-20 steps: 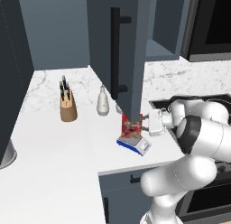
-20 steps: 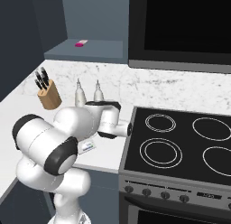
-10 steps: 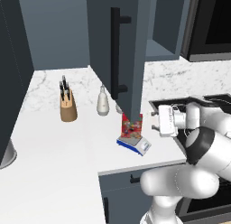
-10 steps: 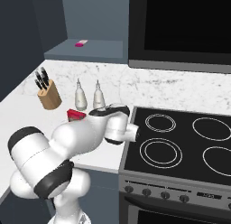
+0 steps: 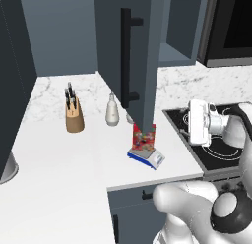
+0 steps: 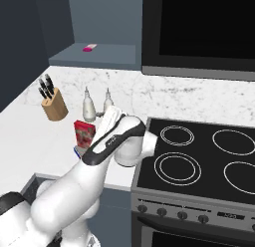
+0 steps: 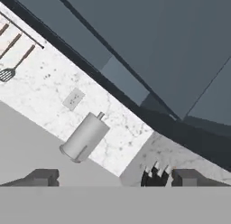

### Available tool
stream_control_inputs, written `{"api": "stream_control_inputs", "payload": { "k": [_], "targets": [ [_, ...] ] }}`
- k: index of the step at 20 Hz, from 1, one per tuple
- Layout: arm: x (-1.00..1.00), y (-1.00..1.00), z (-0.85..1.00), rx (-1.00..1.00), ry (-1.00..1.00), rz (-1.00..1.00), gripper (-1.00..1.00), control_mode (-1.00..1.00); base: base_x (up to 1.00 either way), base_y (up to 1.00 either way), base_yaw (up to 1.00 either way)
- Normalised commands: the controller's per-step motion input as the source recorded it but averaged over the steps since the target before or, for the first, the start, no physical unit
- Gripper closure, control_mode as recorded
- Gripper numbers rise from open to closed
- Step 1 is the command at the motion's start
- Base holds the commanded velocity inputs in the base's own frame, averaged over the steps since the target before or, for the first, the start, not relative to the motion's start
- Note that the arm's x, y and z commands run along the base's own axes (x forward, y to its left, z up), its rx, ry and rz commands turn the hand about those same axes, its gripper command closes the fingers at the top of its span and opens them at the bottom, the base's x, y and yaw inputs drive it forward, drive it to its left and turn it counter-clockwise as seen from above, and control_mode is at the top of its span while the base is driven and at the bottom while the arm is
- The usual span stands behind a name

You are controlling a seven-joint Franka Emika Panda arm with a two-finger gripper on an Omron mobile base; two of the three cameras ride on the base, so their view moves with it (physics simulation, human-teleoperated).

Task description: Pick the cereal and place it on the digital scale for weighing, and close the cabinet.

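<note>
The cereal [image 5: 144,138] is a small red speckled box standing upright on the digital scale [image 5: 147,158], a low blue device near the counter's front edge. From the right base view the cereal [image 6: 84,133] stands just left of my forearm, with a corner of the digital scale [image 6: 77,152] below it. The cabinet [image 5: 129,51] door hangs open over the counter, its black bar handle [image 5: 126,56] facing me. My gripper [image 5: 193,122] is to the right of the cereal, over the stove's edge and apart from it. In the hand view the gripper [image 7: 115,178] is open and holds nothing.
A wooden knife block [image 5: 74,115] and a white bottle [image 5: 112,113] stand behind the scale. Two bottles [image 6: 88,106] sit by the backsplash. The black stove [image 6: 199,161] lies to the right. A pink item [image 6: 90,48] rests in the open cabinet.
My hand has drawn back to the right and slightly up, away from the cereal. The cereal stays upright on the scale. The cabinet door has not moved.
</note>
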Motion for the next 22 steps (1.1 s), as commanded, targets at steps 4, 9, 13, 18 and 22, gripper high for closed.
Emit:
{"api": "stream_control_inputs", "payload": {
  "k": [4,9,13,18,22],
  "targets": [
    [-0.73,0.36,1.00,-0.12,-0.67,0.00,-1.00,-1.00,0.00,0.00,0.00],
    [-0.80,0.37,1.00,-0.13,-0.63,0.00,-1.00,-1.00,0.00,0.00,0.00],
    [-0.92,0.37,1.00,-0.12,-0.64,0.01,-1.00,-1.00,0.00,0.00,0.00],
    [-1.00,0.06,0.99,-0.07,-0.61,0.01,-1.00,-1.00,0.00,0.00,0.00],
    [-1.00,0.06,0.63,-0.02,-0.41,0.00,-1.00,-1.00,0.00,0.00,0.00]
  ]
}}
